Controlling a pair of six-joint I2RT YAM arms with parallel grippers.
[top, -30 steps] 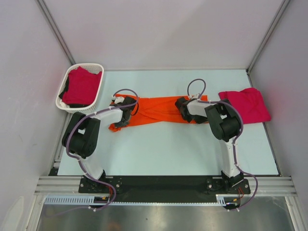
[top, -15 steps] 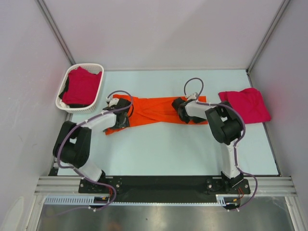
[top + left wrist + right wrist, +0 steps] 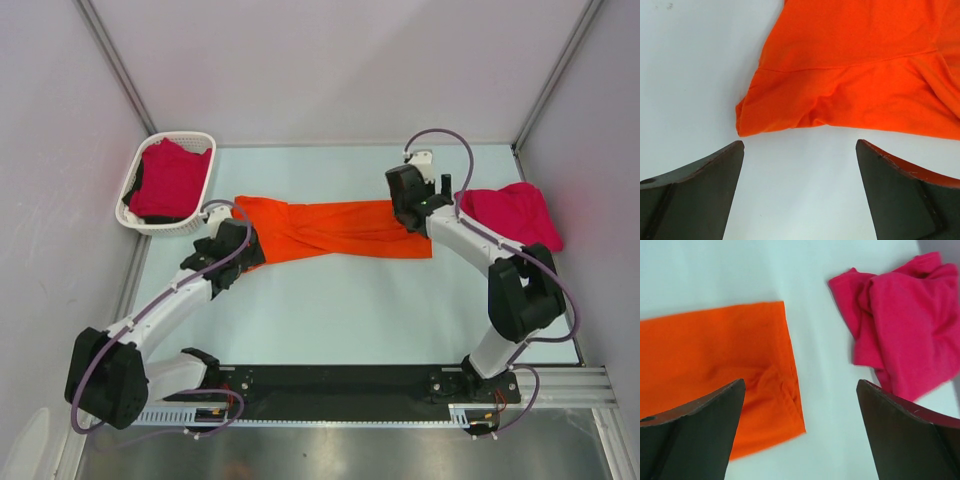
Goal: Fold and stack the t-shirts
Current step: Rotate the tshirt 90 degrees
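Pale surface (image 3: 350,300) takes up most of the top view, arm bases at its near edge. Orange t-shirt (image 3: 335,228) lies across the middle of it as a long rumpled band running left to right, flat on the surface with creases and a folded-over seam near its left end. Crimson-pink t-shirt (image 3: 510,215) sits bunched in a loose heap at the right side of the surface, just beside the orange one's right end but apart from it, a strip of bare surface between them. White lattice basket (image 3: 165,228) sits at the far left corner, with another crimson-pink t-shirt in basket (image 3: 170,180) crumpled inside; something dark is beside it in there, can't tell what. Left end effector (image 3: 238,240) is at the orange shirt's left end, jaws spread wide and gripping nothing; in the wrist view the shirt's corner lies just ahead of the two fingers, not touching them. Right end effector (image 3: 412,205) hangs over the orange shirt's right end, jaws also spread wide and empty; its wrist view shows the orange edge toward the left finger and the pink heap toward the right finger, both on the surface below.
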